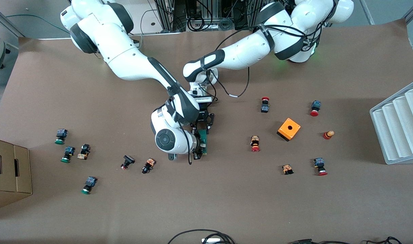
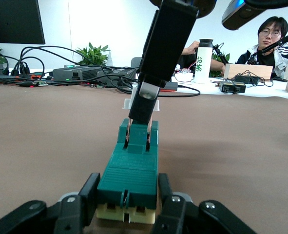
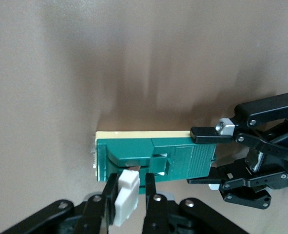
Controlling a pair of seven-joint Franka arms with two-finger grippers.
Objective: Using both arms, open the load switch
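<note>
The load switch (image 1: 203, 138) is a narrow green block on a cream base, lying on the brown table near its middle. My left gripper (image 1: 204, 127) holds the end of the block that points toward the arms' bases. In the left wrist view its fingers (image 2: 87, 195) clamp both sides of the green body (image 2: 131, 165). My right gripper (image 1: 198, 151) comes down over the opposite end, the one nearer the front camera. In the right wrist view the white piece (image 3: 125, 197) stands between its fingers (image 3: 151, 195), tilted up off the green block (image 3: 153, 156).
An orange box with a hole (image 1: 288, 128) and red-capped buttons (image 1: 255, 143) lie toward the left arm's end, where a white ribbed rack (image 1: 401, 125) stands at the edge. Green-capped buttons (image 1: 60, 136) and a cardboard box (image 1: 8, 173) sit toward the right arm's end.
</note>
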